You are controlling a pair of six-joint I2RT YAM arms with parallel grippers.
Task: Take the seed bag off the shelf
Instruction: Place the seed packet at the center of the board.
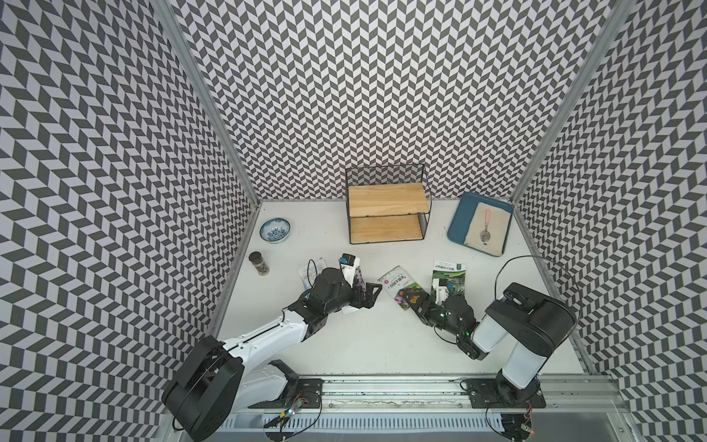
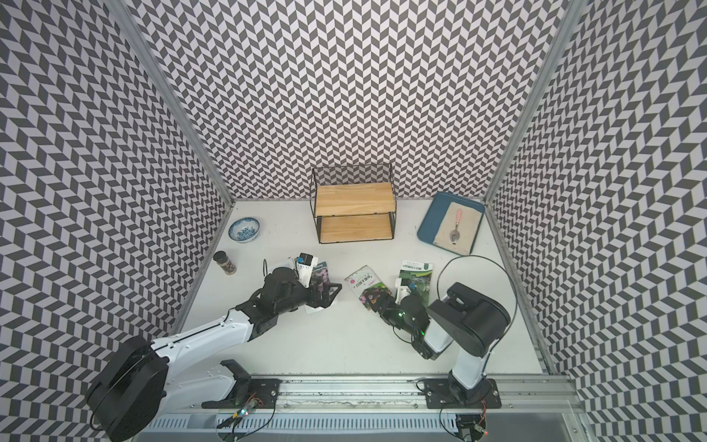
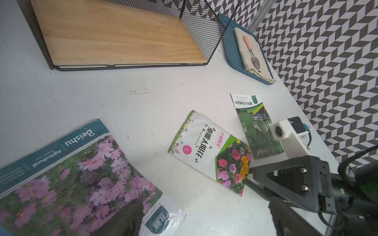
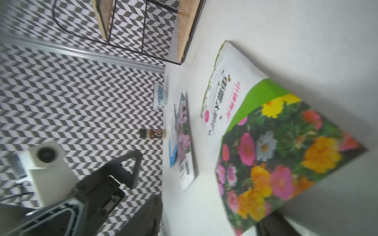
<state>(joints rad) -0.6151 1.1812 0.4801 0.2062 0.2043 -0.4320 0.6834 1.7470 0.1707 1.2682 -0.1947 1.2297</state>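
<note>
While the flower-printed seed bag (image 1: 396,285) lies flat on the white table (image 1: 382,344), in front of the shelf (image 1: 386,199) and apart from it, the right gripper (image 1: 416,302) stands spread at its near corner; the left gripper (image 1: 372,296), also spread, hangs over a pink-flowered bag (image 3: 71,173).

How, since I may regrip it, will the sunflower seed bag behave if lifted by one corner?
Probably floppy: the sunflower seed bag is a thin pouch, bowed in the right wrist view. Likely light, lying almost flat. Its smooth film may slide on the table if pushed.
</note>
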